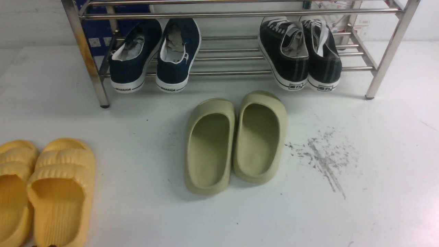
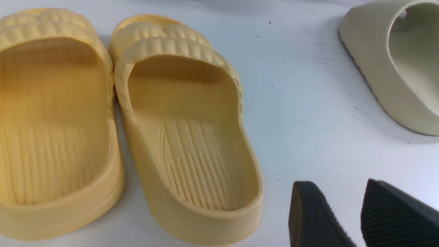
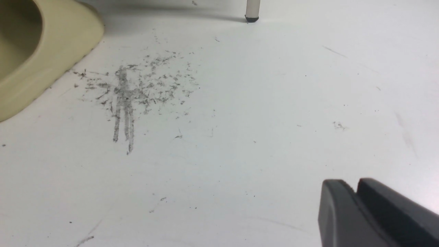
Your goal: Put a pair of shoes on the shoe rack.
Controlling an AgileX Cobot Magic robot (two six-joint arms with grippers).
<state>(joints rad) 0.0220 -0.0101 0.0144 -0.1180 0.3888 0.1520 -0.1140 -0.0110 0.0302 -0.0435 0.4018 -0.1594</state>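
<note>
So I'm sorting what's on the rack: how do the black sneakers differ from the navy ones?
The black sneakers have white laces and sit at the right end of the shoe rack; the navy slip-ons show no laces, sit at the left end and read WARRIOR on the heel. Both pairs rest on the lowest bars, heels toward the camera, with white soles.

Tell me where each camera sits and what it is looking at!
Front view: between the arms, facing the shoe rack, where two pairs of shoes sit; no robot part shows.
Left wrist view: on the left arm, over the yellow slides; left gripper shows, its jaws apart.
Right wrist view: on the right arm, over the scuff marks; right gripper shows, its jaws nearly together.
Shared: all three see the green slides.
</note>
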